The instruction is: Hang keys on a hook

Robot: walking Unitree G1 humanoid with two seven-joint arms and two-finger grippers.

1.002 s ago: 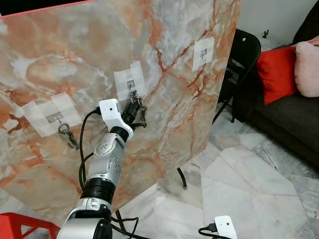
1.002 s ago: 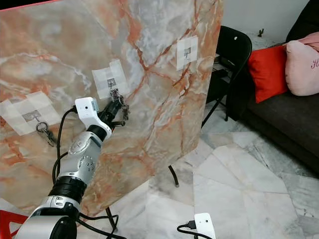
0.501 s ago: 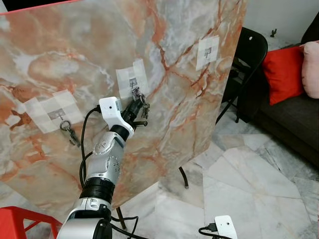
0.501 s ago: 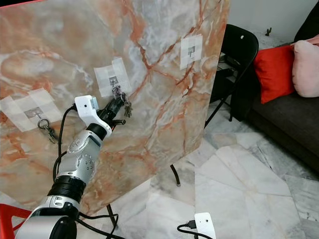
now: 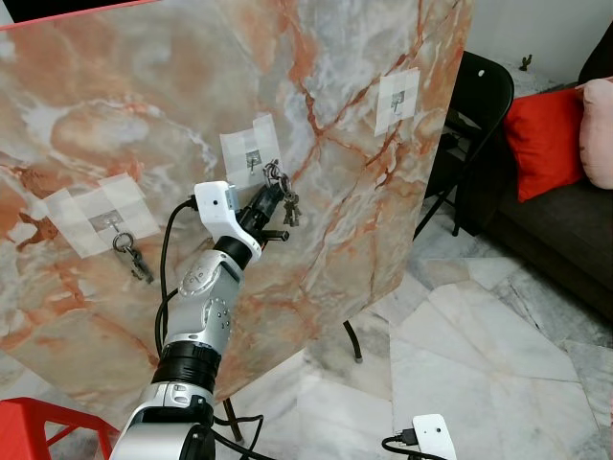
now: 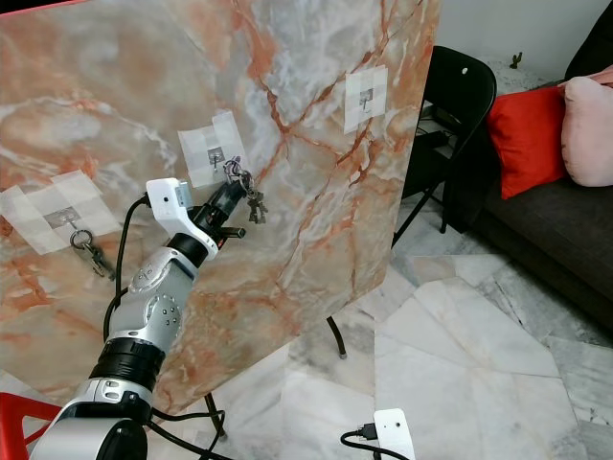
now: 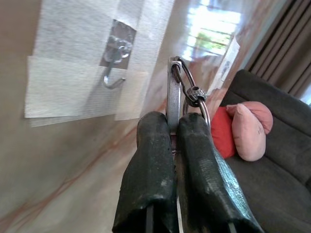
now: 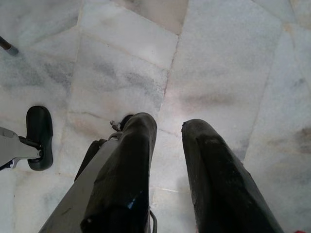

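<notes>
While clamping the keys (image 7: 187, 97), left tool (image 7: 176, 127) (raised) sits beside the hook (image 7: 112, 77).

A tilted orange-veined marble board (image 5: 364, 220) carries three white-taped small metal hooks; the leftmost hook (image 5: 113, 226) holds a dark key ring (image 5: 129, 257).

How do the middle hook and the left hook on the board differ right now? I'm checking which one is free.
The middle hook is bare; the left hook already carries a key ring. The left gripper holds the keys beside the middle hook, away from the left hook. Both hooks sit on white taped patches.
</notes>
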